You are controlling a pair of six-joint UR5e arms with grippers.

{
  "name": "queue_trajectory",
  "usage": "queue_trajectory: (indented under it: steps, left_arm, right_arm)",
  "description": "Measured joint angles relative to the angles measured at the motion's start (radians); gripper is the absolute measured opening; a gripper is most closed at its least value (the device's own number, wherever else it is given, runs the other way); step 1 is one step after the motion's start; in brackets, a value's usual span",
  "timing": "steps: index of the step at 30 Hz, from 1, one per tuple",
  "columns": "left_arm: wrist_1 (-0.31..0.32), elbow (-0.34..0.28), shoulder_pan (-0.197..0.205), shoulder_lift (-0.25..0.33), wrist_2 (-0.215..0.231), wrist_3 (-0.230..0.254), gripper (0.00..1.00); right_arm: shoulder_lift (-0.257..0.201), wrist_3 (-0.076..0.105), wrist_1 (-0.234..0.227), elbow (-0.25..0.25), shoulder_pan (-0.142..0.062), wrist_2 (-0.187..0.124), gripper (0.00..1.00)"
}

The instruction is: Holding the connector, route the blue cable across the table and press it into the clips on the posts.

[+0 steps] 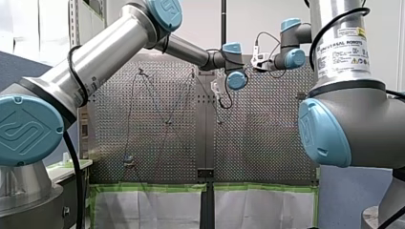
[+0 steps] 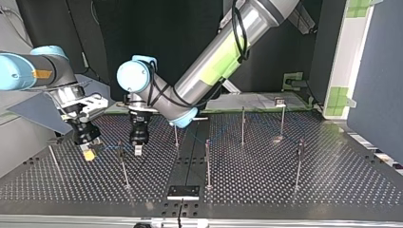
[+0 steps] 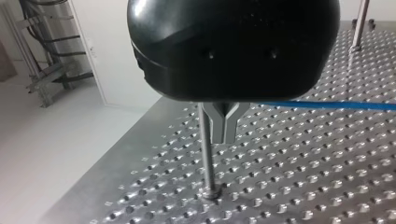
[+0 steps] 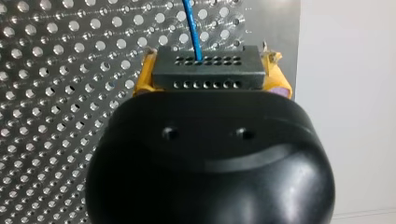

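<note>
One blue cable [image 3: 327, 105] leaves the connector [image 4: 208, 67], which my right gripper [image 4: 210, 80] clamps between yellow pads. The cable runs crosswise into my left gripper [image 3: 225, 127], closed around it just beside a post [image 3: 206, 149]. My left arm looks nearer for pressing.

Bright, even light in the front view. Dark at 12 o'clock in the top view. Glints on the table [image 3: 303, 163].
</note>
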Motion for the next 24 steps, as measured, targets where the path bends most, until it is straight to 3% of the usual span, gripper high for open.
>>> queue_trajectory:
  steps: [12, 14, 15, 16, 17, 18, 20, 21, 22, 24]
  left_arm:
    - [-0.001, -0.019, -0.013, -0.009, -0.018, 0.005, 0.00]
    - [-0.002, -0.019, -0.014, -0.009, -0.026, 0.004, 0.19]
    - [-0.003, -0.019, -0.013, -0.009, -0.031, 0.002, 0.19]
    - [-0.003, -0.019, -0.013, -0.009, -0.035, 0.001, 0.37]
    - [-0.004, -0.019, -0.013, -0.009, -0.039, 0.000, 0.44]
    - [-0.005, -0.019, -0.013, -0.009, -0.046, -0.001, 0.44]
    - [-0.008, -0.019, -0.013, -0.010, -0.058, -0.002, 0.90]
    - [-0.011, -0.019, -0.013, -0.009, -0.068, -0.003, 0.90]
    - [-0.013, -0.019, -0.013, -0.009, -0.076, -0.003, 1.00]
    - [-0.019, -0.019, -0.013, -0.009, -0.093, -0.004, 1.00]
  right_arm:
    - [0.000, 0.000, 0.000, 0.000, 0.000, 0.000, 0.00]
    - [0.000, 0.000, 0.000, 0.000, 0.000, 0.000, 0.00]
    - [0.000, 0.000, 0.000, 0.000, 0.000, 0.000, 0.00]
    - [0.000, 0.000, 0.000, 0.000, 0.000, 0.000, 0.00]
    - [0.000, 0.000, 0.000, 0.000, 0.000, 0.000, 0.00]
    - [0.000, 0.000, 0.000, 0.000, 0.000, 0.000, 0.00]
    - [0.000, 0.000, 0.000, 0.000, 0.000, 0.000, 0.00]
    - [0.000, 0.000, 0.000, 0.000, 0.000, 0.000, 0.00]
    - [0.000, 0.000, 0.000, 0.000, 0.000, 0.000, 0.00]
    - [0.000, 0.000, 0.000, 0.000, 0.000, 0.000, 0.00]
